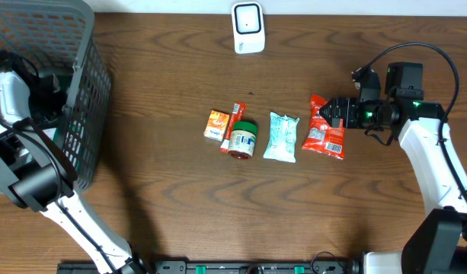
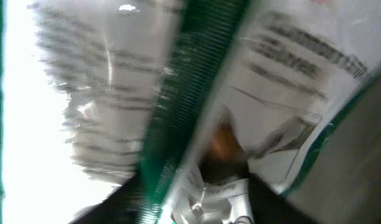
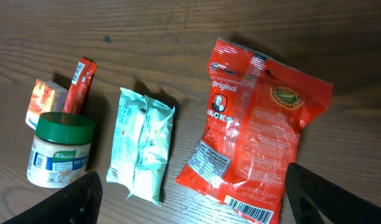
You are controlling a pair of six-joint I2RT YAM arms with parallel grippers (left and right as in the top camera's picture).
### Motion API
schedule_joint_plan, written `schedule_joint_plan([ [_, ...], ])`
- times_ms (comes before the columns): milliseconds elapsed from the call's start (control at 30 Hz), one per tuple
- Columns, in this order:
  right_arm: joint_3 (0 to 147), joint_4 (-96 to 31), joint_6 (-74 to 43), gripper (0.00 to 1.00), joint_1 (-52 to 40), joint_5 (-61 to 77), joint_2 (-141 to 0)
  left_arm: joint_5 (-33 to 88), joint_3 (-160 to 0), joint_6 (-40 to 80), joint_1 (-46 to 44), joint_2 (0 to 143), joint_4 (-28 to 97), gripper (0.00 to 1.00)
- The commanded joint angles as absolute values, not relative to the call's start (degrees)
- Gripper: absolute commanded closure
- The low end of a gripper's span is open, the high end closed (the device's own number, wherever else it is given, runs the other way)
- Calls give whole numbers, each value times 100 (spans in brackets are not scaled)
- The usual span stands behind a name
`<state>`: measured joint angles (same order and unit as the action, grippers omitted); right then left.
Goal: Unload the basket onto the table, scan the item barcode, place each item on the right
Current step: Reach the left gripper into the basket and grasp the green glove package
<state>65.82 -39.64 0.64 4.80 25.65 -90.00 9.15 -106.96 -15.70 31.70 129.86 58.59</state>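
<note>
A white barcode scanner (image 1: 247, 28) stands at the table's far edge. In a row at mid-table lie an orange packet (image 1: 215, 124), a red stick sachet (image 1: 234, 122), a green-lidded jar (image 1: 243, 139), a mint packet (image 1: 281, 136) and a red snack bag (image 1: 324, 131). My right gripper (image 1: 332, 113) hovers open over the red bag (image 3: 258, 137), whose barcode (image 3: 249, 211) shows between the fingers (image 3: 78, 199). My left arm (image 1: 8, 99) reaches into the basket. Its gripper (image 2: 196, 199) is pressed close to a blurred white package with a green stripe (image 2: 178, 93).
A grey mesh basket (image 1: 88, 91) fills the table's left end. Brown wooden tabletop (image 1: 164, 198) surrounds the row of items.
</note>
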Motion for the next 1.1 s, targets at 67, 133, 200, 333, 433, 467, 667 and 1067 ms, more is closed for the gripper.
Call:
schedule_joint_plan([
  [67,6539,-3966,89,11,440,2552,-9045,956,-10687,-1468,3159,13047,5909,25],
  [133,6539,-3964,91,11,440,2552,-9045,996,-10687,-1468,3159,12715,5911,20],
  [200,6539,-3962,89,11,440,2552,-9045,998,-10687,-1466,3159,12551,5942,20],
  [333,6539,-3955,89,11,440,2552,-9045,991,-10654,-1350,3153,12475,6125,18],
  [433,6539,-3940,89,10,440,2552,-9045,987,-10372,-1286,3142,12475,6075,18],
  [467,6539,-3938,89,10,440,2552,-9045,985,-10322,-1271,3142,12475,6034,18],
  [667,6539,-3924,89,10,440,2552,-9045,943,-9461,-1166,3142,12475,5319,13],
  [1067,6539,-3927,89,10,440,2554,-9045,945,-8921,-1164,3144,12475,4678,47],
])
